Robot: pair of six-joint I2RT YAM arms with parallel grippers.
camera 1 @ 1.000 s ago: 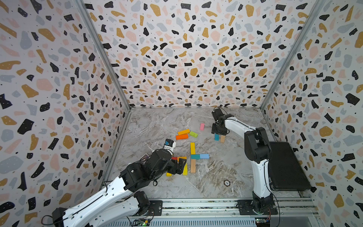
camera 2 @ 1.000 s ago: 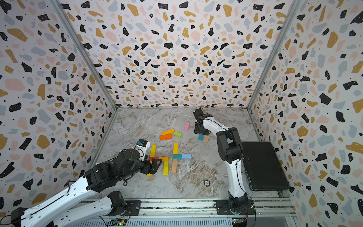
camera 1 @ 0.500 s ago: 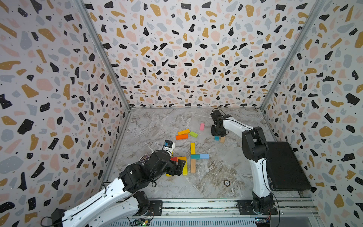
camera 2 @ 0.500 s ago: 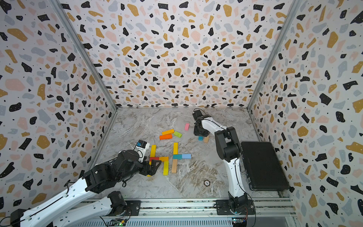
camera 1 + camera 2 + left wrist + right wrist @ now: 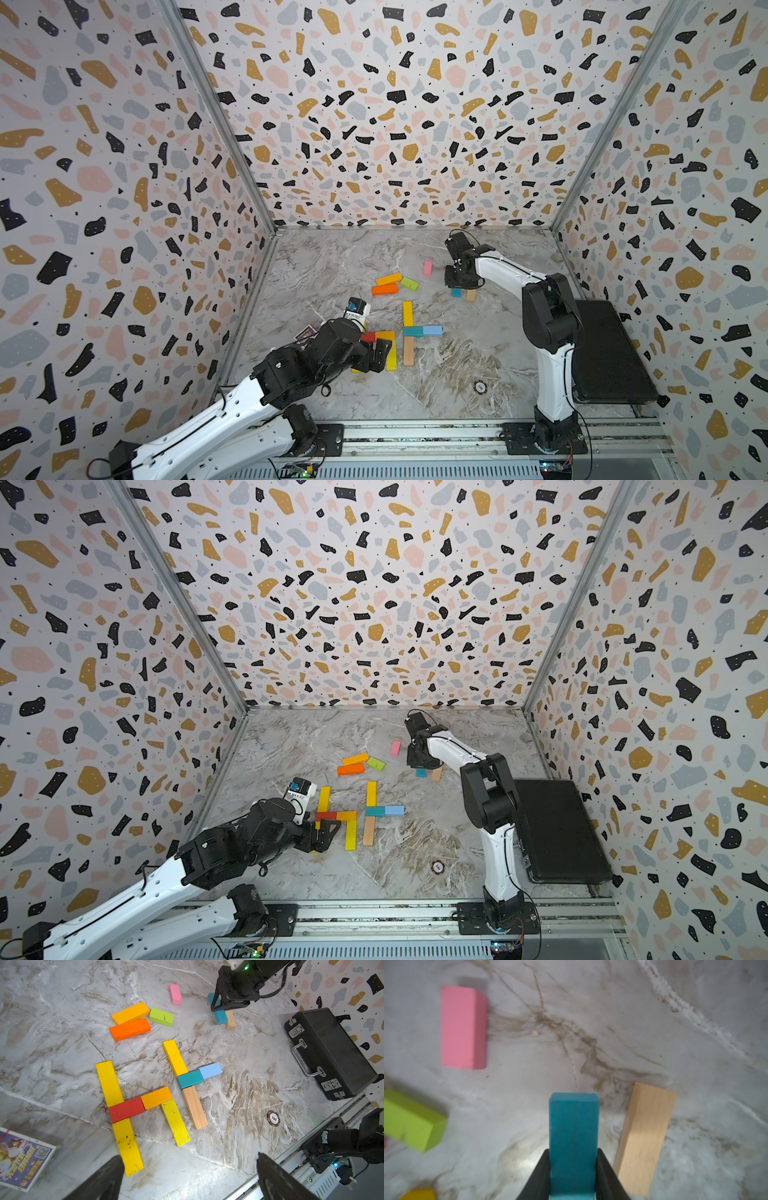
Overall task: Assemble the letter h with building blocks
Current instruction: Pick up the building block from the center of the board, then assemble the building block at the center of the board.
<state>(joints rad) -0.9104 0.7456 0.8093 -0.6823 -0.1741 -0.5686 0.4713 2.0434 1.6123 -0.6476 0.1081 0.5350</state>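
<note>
My right gripper (image 5: pixel 573 1153) is shut on a long teal block (image 5: pixel 573 1136), one finger on each long side. A plain wood block (image 5: pixel 645 1138) lies just beside it. In both top views this grip is at the back right (image 5: pixel 459 286). Near the front, yellow (image 5: pixel 109 1083), red (image 5: pixel 126 1109) and orange (image 5: pixel 156 1097) blocks lie joined flat. To their right lie a yellow bar (image 5: pixel 175 1057), a teal block (image 5: pixel 190 1079), a light blue block (image 5: pixel 211 1070) and a wood bar (image 5: pixel 195 1107). My left gripper (image 5: pixel 189 1159) hangs open in front of them, holding nothing.
Loose orange bars (image 5: pixel 386 284), a green block (image 5: pixel 409 284) and a pink block (image 5: pixel 427 268) lie mid-floor. A black case (image 5: pixel 611 353) sits at the right wall, a poker chip (image 5: pixel 481 387) near the front, and a printed card box (image 5: pixel 22 1157) by the left arm.
My right gripper has come down over the long teal block and closed on it. The left arm has hardly moved and stays open.
</note>
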